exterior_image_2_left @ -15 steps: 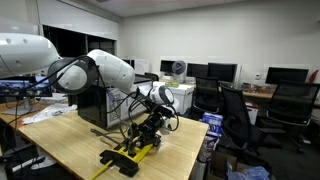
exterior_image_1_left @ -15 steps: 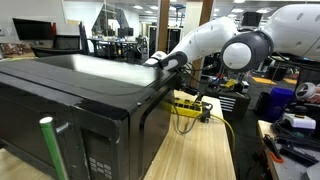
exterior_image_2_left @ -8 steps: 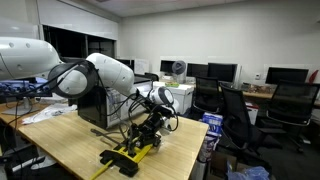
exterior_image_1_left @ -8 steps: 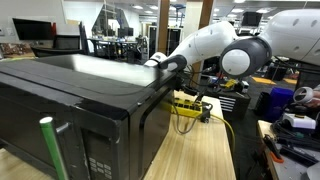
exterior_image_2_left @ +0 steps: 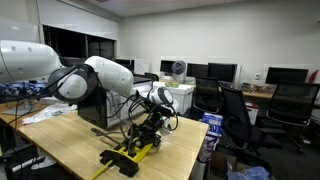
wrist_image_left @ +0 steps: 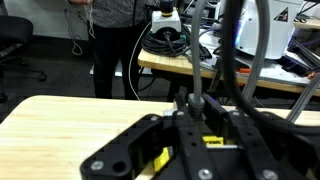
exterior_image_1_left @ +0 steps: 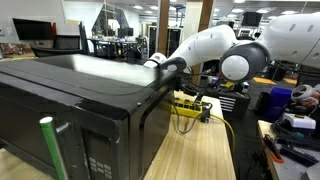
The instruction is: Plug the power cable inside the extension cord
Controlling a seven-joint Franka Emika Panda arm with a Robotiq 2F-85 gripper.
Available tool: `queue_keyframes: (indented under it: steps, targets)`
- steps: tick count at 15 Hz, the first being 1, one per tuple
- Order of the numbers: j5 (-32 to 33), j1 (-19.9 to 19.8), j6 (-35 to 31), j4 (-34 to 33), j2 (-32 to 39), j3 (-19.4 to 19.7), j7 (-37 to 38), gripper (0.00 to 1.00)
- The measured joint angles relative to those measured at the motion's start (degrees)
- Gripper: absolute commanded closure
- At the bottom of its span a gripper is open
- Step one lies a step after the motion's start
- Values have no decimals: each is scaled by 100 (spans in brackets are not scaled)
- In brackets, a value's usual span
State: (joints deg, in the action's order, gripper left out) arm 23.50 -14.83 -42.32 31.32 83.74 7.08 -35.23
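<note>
- The tool [exterior_image_2_left: 151, 127] is hanging low over the extension cord [exterior_image_2_left: 136, 150], apparently lining up with a socket; its grip cannot be told.
- The cord is lying on the tabletop [exterior_image_2_left: 70, 140] near the black appliance [exterior_image_1_left: 90, 95].
- The appliance is crowding one side, and the tabletop's edge is running close by.

The extension cord [exterior_image_2_left: 133, 151] lies on the table [exterior_image_2_left: 68, 137] beside the appliance [exterior_image_1_left: 70, 95].

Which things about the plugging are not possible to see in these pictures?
- Gripper jaws: too small in an exterior view; lost among dark parts in the wrist view.
- Extension cord sockets: too small, partly behind the black appliance.
- Power cable plug: not discernible in any view.
</note>
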Motion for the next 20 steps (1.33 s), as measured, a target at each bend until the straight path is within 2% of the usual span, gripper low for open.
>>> queue_keyframes:
  steps: [16,17,18,19,20]
  targets:
    - [-20,8,-283,9,-4,-23,7,95]
    - [-20,8,-284,9,-4,-23,7,79]
    - [-20,8,-284,9,-4,-23,7,53]
    - [-20,8,-284,9,-4,-23,7,53]
    - [-29,6,-363,7,1,-28,7,46]
